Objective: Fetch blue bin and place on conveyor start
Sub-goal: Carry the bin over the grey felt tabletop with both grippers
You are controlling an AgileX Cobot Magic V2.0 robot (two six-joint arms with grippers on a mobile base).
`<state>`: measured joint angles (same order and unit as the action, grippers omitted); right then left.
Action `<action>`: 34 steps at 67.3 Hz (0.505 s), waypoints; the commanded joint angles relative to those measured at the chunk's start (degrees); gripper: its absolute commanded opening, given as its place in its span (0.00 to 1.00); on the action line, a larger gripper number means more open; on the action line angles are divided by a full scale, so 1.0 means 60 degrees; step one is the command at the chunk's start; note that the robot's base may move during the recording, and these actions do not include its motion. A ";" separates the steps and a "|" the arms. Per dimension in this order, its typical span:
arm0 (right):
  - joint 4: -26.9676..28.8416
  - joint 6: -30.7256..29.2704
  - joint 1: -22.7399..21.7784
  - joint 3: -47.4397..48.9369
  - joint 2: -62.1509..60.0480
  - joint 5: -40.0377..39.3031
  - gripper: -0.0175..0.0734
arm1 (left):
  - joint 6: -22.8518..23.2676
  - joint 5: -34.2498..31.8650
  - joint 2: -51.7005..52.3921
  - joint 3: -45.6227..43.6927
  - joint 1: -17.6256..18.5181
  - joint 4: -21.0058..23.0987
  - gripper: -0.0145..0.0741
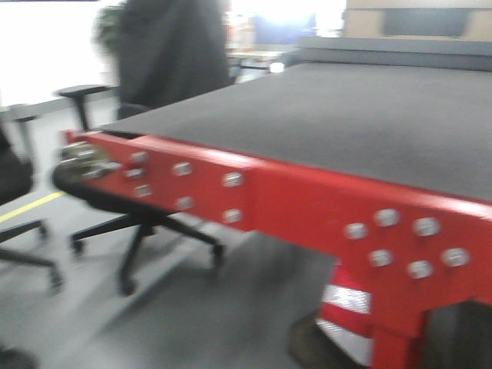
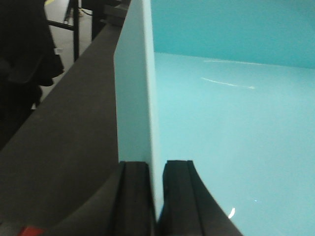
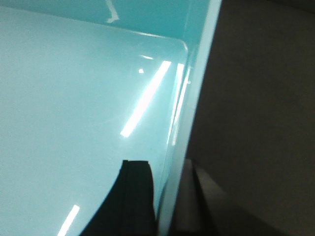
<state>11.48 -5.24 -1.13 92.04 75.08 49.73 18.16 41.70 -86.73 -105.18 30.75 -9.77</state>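
Note:
The blue bin (image 2: 231, 128) fills both wrist views, light turquoise and empty inside. My left gripper (image 2: 156, 169) is shut on the bin's left wall (image 2: 133, 98), one finger outside and one inside. My right gripper (image 3: 167, 184) is shut on the bin's right wall (image 3: 194, 93) in the same way. Dark grey belt of the conveyor start (image 2: 64, 142) lies just outside the left wall and beyond the right wall (image 3: 256, 118). I cannot tell whether the bin rests on it. In the front view the belt (image 1: 346, 115) and its red front edge (image 1: 307, 207) show, but the bin and grippers do not.
A black office chair (image 1: 146, 223) stands by the conveyor's left corner, with a dark jacket draped over its back. Another chair (image 1: 15, 184) is at the far left. A yellow floor line (image 1: 31, 206) runs there. A red-and-white striped leg (image 1: 346, 304) stands under the frame.

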 commanded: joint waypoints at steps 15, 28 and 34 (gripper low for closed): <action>0.0141 -0.0207 0.0033 0.0075 -0.0046 -0.0485 0.03 | 0.0094 -0.0688 0.0127 -0.0149 0.0075 0.0447 0.04; 0.0141 -0.0207 0.0033 0.0075 -0.0046 -0.0485 0.03 | 0.0094 -0.0688 0.0127 -0.0149 0.0075 0.0447 0.04; 0.0141 -0.0207 0.0033 0.0075 -0.0046 -0.0499 0.03 | 0.0094 -0.0688 0.0127 -0.0149 0.0075 0.0447 0.04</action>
<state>11.48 -5.24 -1.13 92.04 75.08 49.73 18.16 41.70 -86.73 -105.18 30.75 -9.77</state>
